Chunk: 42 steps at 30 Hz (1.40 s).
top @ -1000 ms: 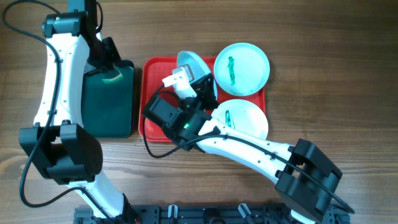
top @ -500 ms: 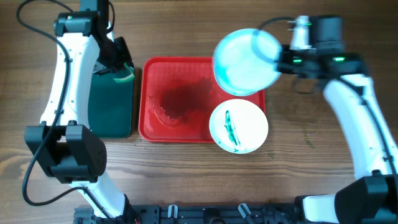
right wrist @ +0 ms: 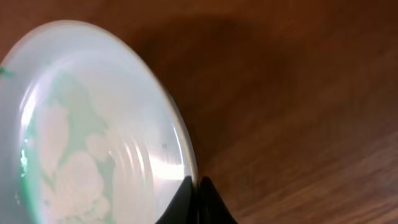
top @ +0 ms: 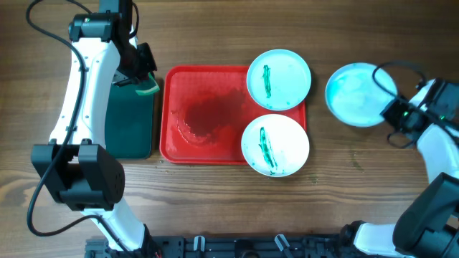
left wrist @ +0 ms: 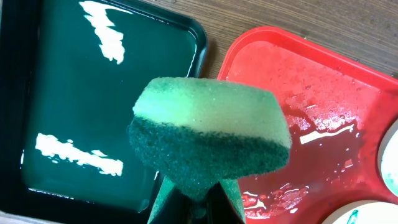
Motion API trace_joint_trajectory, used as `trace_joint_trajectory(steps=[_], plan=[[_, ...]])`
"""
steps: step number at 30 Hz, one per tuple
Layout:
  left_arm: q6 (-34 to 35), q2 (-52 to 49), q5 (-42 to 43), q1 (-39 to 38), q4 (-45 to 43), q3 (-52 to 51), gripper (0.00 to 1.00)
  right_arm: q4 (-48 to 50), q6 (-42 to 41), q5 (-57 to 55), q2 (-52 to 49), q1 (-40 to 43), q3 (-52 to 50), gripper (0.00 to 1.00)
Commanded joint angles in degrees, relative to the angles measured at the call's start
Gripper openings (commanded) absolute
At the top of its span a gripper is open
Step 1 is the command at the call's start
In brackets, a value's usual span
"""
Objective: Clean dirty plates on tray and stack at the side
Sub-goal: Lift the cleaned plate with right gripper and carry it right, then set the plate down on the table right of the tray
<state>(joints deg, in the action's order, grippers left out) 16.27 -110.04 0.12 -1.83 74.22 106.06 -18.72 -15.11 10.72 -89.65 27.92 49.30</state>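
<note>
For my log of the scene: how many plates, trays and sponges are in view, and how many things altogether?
Trays: 2, red tray and dark green tray.
Plates: 3, two green-streaked on the red tray, one in the right pincer.
Sponges: 1, in the left pincer.
Total: 6.

You're looking at a brown wooden surface (top: 215, 208), its grain running left to right under even light. A black rail (top: 215, 248) lines the near edge.
</note>
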Motion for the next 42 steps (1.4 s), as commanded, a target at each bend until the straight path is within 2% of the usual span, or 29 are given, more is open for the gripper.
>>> trace_joint_trajectory(steps=[1,4,5,6,8,9,11,14,17,21,25,27,30,33,36,39,42], plan=[[0.94,0.42,0.72,-0.11,-0.2,-0.11,0.04,4.09,-3.41,0.68,0.37,-0.24,-5.01,0.04],[0.94,0.42,0.72,-0.11,-0.26,-0.11,0.04,5.57,-2.97,0.68,-0.48,-1.33,-6.25,0.05],[0.94,0.42,0.72,-0.11,-0.26,-0.11,0.04,5.86,-2.86,0.7,-0.52,-1.9,-6.25,0.18],[0.94,0.42,0.72,-0.11,-0.33,-0.11,0.04,5.81,-1.68,1.07,-0.52,-3.04,-6.23,0.39],[0.92,0.42,0.72,-0.11,-0.46,-0.11,0.04,1.88,-1.2,3.02,-0.5,-4.63,-4.57,0.57],[0.92,0.42,0.72,-0.11,-0.46,-0.11,0.04,-1.49,-1.18,3.54,-0.46,-5.33,-2.8,0.62],[0.92,0.42,0.72,-0.11,-0.44,-0.11,0.04,-12.02,-0.92,3.52,-0.46,-6.91,3.43,0.62],[0.92,0.42,0.72,-0.11,-0.44,-0.11,0.04,-27.36,0.22,4.28,-0.44,-11.1,12.72,0.56],[0.92,0.42,0.72,-0.11,-0.42,-0.11,0.04,-33.77,0.66,5.01,-0.63,-17.9,11.89,0.55],[0.92,0.42,0.72,-0.11,-0.37,-0.11,0.04,-34.82,1.07,5.86,-0.63,-25.88,5.46,0.53],[0.92,0.42,0.72,-0.17,-0.17,-0.11,0.04,-31.17,0.09,5.84,-0.63,-31.41,0.09,0.42],[0.92,0.42,0.72,-0.22,-0.04,-0.11,0.04,-30.36,0.07,5.86,-0.63,-33.11,-0.42,0.41],[0.92,0.42,0.72,-0.28,0.04,-0.11,0.04,-29.73,0.04,5.86,-0.63,-33.88,-0.46,0.35],[0.92,0.42,0.72,-0.28,0.02,-0.11,0.04,-29.7,-0.11,5.86,-0.63,-33.88,-1.01,0.22],[0.92,0.42,0.72,-0.28,0.0,-0.09,0.04,-28.26,-1.62,5.9,-0.63,-33.88,-2.97,0.18],[0.92,0.42,0.72,-0.28,0.0,-0.11,0.04,-27.54,-1.55,5.88,-0.61,-33.88,-3.74,0.04],[0.92,0.42,0.72,-0.28,0.02,-0.11,0.04,-27.41,-1.36,7.21,-0.5,-33.88,-3.15,0.04]])
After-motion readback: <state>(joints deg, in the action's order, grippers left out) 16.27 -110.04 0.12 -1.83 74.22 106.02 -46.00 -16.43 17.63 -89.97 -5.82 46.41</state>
